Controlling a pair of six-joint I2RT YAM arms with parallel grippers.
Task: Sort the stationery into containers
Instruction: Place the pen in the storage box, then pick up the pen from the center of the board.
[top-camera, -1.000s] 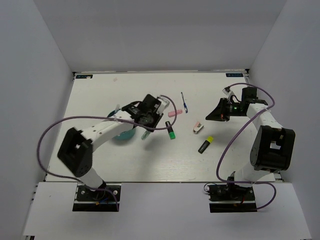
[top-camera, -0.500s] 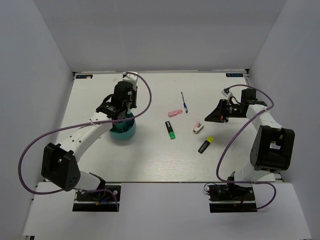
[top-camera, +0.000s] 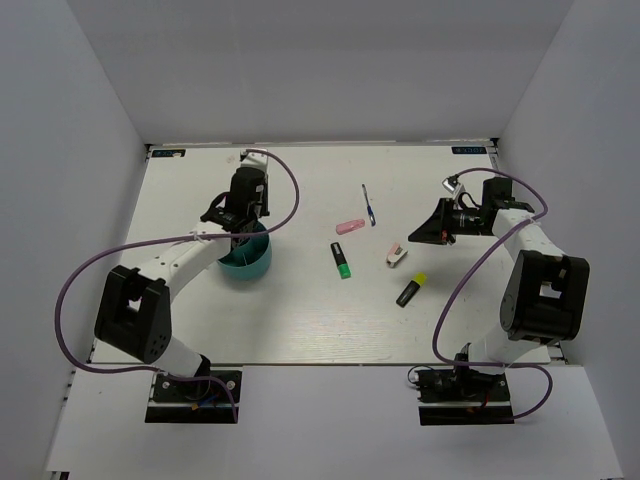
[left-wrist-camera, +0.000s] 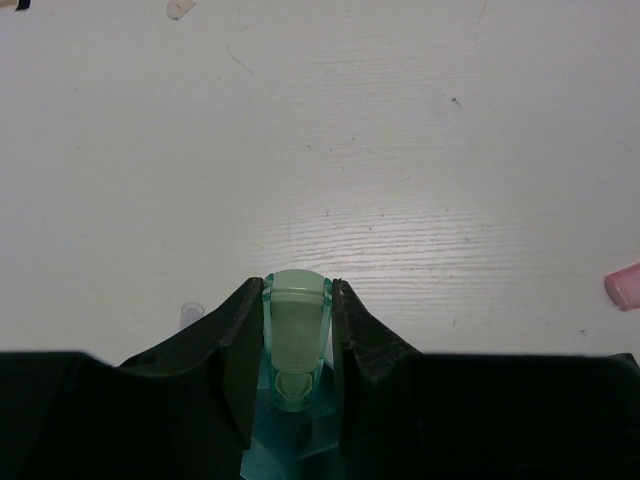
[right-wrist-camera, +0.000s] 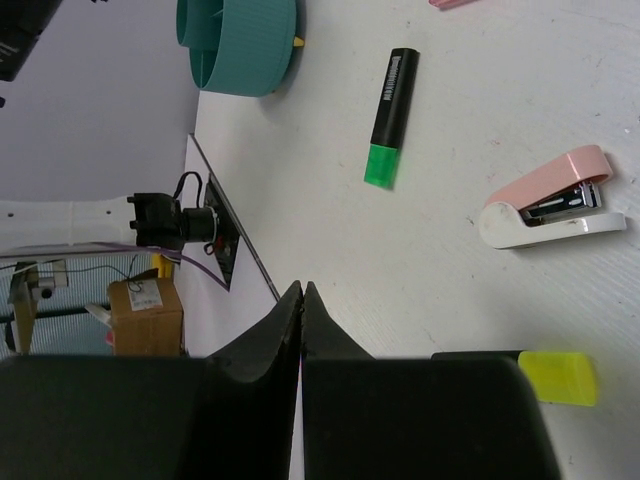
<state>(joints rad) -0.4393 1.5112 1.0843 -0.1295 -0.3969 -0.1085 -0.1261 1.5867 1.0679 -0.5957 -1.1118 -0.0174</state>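
**Left claw.** The left gripper (left-wrist-camera: 296, 292) is partly open and clamped on the mint-green marker (left-wrist-camera: 297, 330), 1 black finger against each side. The marker hangs directly above the teal organiser (top-camera: 250, 265). Whether its lower end touches the organiser cannot be told. In the overhead view the claw sits over the organiser's 12 o'clock rim.

**Right claw.** The right gripper (right-wrist-camera: 302, 292) is fully closed, tips touching, and holds nothing.

**Loose items, from the organiser.**
- Black-green highlighter (top-camera: 341, 259), 3 o'clock.
- Pink eraser (top-camera: 349, 226) and thin blue pen (top-camera: 369, 204), 2 o'clock.
- White-pink piece (top-camera: 396, 255), 3 o'clock, further out.
- Black-yellow highlighter (top-camera: 410, 290), 4 o'clock.

**Materials.** The marker's cap is translucent, rounded plastic. The organiser is round, ribbed on its outer wall and divided inside. The white-pink piece is wedge-shaped with a glossy shell.

**Surroundings.** The table (top-camera: 300, 320) is white with faint wood grain and small scuffs. Plain pale walls enclose it on 3 sides.
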